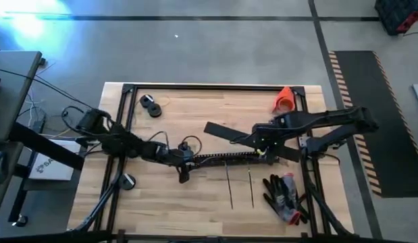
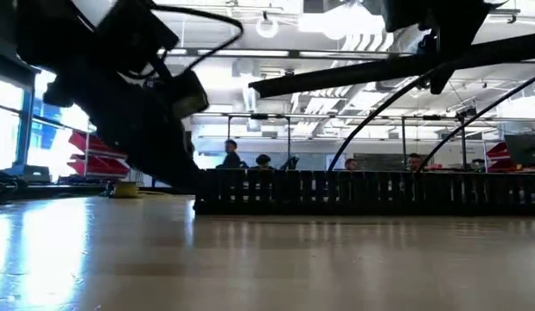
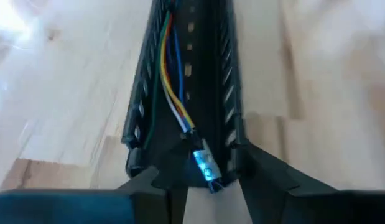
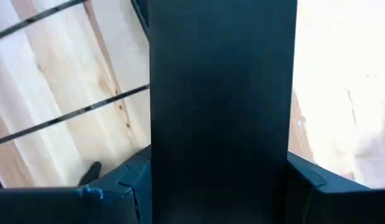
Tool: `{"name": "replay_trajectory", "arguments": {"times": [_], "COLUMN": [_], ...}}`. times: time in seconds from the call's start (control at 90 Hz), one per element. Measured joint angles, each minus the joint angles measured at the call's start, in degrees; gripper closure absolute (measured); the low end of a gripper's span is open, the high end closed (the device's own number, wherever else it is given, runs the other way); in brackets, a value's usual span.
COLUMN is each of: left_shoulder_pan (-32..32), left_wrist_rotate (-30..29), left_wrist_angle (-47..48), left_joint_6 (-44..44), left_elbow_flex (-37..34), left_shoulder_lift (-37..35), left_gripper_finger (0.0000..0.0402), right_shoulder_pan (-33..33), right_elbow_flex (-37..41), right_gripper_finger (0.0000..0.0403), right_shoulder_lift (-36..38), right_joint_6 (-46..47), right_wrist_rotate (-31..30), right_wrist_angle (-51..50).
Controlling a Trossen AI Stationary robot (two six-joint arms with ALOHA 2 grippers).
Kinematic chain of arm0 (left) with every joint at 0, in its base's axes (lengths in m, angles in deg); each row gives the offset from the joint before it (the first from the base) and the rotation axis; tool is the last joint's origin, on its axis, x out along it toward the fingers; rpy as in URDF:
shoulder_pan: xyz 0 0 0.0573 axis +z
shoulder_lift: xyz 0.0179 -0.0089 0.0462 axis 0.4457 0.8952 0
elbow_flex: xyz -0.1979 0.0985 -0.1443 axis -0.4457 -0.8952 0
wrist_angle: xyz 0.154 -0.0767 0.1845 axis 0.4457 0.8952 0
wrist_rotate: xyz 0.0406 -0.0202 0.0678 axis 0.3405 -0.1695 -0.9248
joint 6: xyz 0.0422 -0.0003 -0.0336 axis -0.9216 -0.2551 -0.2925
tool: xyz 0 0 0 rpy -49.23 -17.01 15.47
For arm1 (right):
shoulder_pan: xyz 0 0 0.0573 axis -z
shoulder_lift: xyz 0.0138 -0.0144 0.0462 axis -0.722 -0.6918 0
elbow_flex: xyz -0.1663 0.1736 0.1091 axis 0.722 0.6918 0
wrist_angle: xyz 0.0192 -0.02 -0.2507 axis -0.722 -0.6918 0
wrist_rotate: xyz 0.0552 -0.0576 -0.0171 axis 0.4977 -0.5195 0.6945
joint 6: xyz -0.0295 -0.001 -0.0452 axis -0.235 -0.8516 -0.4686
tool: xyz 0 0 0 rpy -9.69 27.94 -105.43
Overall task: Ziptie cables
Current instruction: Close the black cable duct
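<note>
Nearest the overhead camera, at the worktop's [image 1: 161,202] six o'clock edge, lie two thin black strips [image 1: 240,189]; a heap of black gloves [image 1: 284,196] sits at five o'clock. Toward the centre, the slotted black duct [image 1: 225,158] runs across, with the cables [image 3: 170,87] lying inside it. Left claw [image 3: 208,190] straddles the duct's nine o'clock end, fingers spread on either side. Right claw [image 4: 220,186] clamps a flat black cover [image 1: 225,131] above the duct's three o'clock end. Farther off, an orange cone [image 1: 284,99] at one o'clock and tape rolls [image 1: 151,104] at eleven.
</note>
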Motion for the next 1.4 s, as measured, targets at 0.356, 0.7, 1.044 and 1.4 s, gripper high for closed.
{"name": "replay_trajectory", "arguments": {"times": [0.356, 0.7, 1.044, 1.4], "left_shoulder_pan": [-1.9, -2.5, -2.8, -8.5], "left_wrist_rotate": [-1.7, 0.1, 1.1, -13.3], "left_wrist_angle": [11.9, 30.6, 43.2, 48.7], "left_joint_6": [-2.7, -6.9, -1.0, 7.4], "left_elbow_flex": [0.9, 0.8, 0.9, 1.0], "left_shoulder_lift": [-4.9, -13.3, -25.6, -41.3], "left_gripper_finger": [0.0392, 0.035, 0.0225, 0.0233], "right_shoulder_pan": [-5.4, -5.6, -1.4, 2.3], "right_elbow_flex": [0.0, 0.0, 0.0, -4.9], "right_gripper_finger": [0.0204, 0.0204, 0.0204, 0.0204], "right_shoulder_lift": [-6.5, -16.4, -20.3, -25.7], "right_joint_6": [-0.3, -6.4, -14.5, -22.1], "right_wrist_rotate": [1.7, 3.7, 5.3, 7.6], "right_wrist_angle": [8.4, 17.6, 23.0, 21.3]}}
